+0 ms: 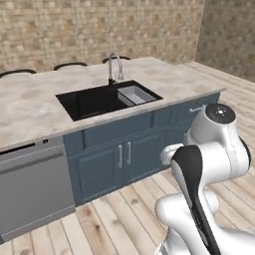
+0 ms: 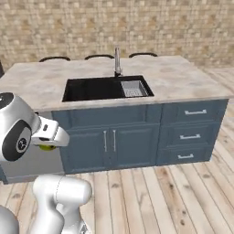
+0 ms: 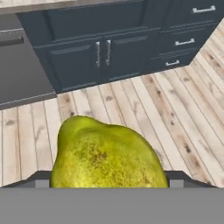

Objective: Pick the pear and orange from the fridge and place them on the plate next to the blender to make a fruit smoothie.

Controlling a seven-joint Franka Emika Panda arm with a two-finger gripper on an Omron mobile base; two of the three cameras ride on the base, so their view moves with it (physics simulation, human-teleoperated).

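A yellow-green pear [image 3: 107, 153] takes up the lower middle of the hand view, and my gripper [image 3: 109, 179] is shut on it, one dark fingertip [image 3: 40, 177] on each side. From the right base view, a sliver of the pear [image 2: 46, 147] peeks out under the white hand, held in the air above the wooden floor in front of the island. The gripper [image 2: 45, 145] sits there at the left. The orange, the fridge, the plate and the blender are out of view.
A kitchen island [image 1: 30, 107] with a marble top stands ahead, with a black sink [image 1: 99, 102] and a faucet [image 1: 113, 67]. Blue cabinets [image 2: 109, 144] and drawers [image 2: 194, 132] line its front, with a grey dishwasher [image 1: 32, 189] at the left. Wooden floor [image 2: 160, 196] lies between.
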